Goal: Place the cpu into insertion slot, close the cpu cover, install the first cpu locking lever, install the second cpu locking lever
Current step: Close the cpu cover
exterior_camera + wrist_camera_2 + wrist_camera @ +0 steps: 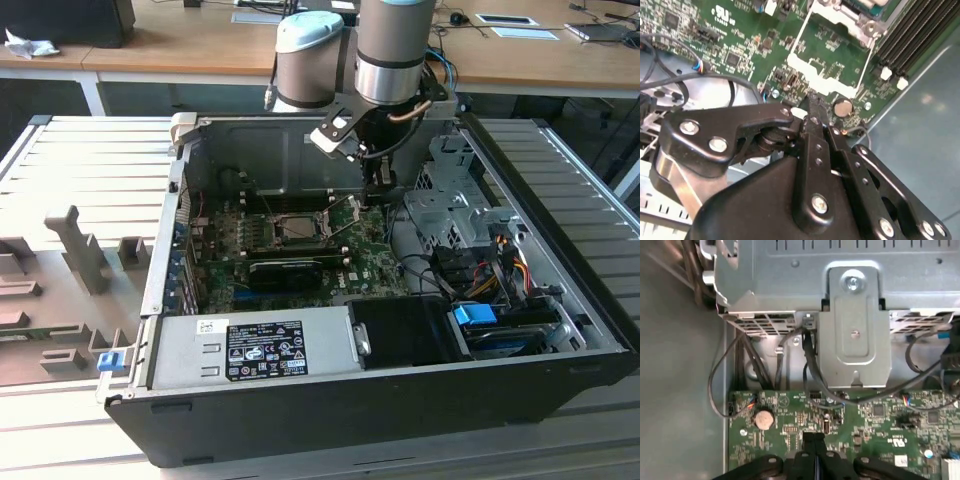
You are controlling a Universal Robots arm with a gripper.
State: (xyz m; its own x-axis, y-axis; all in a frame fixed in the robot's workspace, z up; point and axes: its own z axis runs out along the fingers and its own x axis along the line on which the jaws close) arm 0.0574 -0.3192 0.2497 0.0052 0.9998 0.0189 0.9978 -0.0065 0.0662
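Gripper point(381, 197) hangs in the upper centre of the exterior view, down inside the open PC case point(400, 400), just off the socket area on the exterior view's right. Fingers point(809, 447) are pressed together, only a thin seam between them in both wrist views; nothing visible betw. them. In the second wrist view the tips point(812, 107) sit right at the near edge of the cpu cover point(805, 67). Can't tell if they touch it.

The cover is swung open, its square window showing green mobo point(300, 262) through it.

The cpu point(298, 229) lies flat in the insertion slot point(272, 226), mid-frame in the exterior view, grey top uncovered.

Just below the slot in that view runs a long black card point(285, 270), and the PSU point(265, 348) fills the lower centre.

Coin cell point(763, 418) sits on the board near the fingers, w/ a grey metal bracket point(855, 330) and loose cables point(810, 365) beyond.
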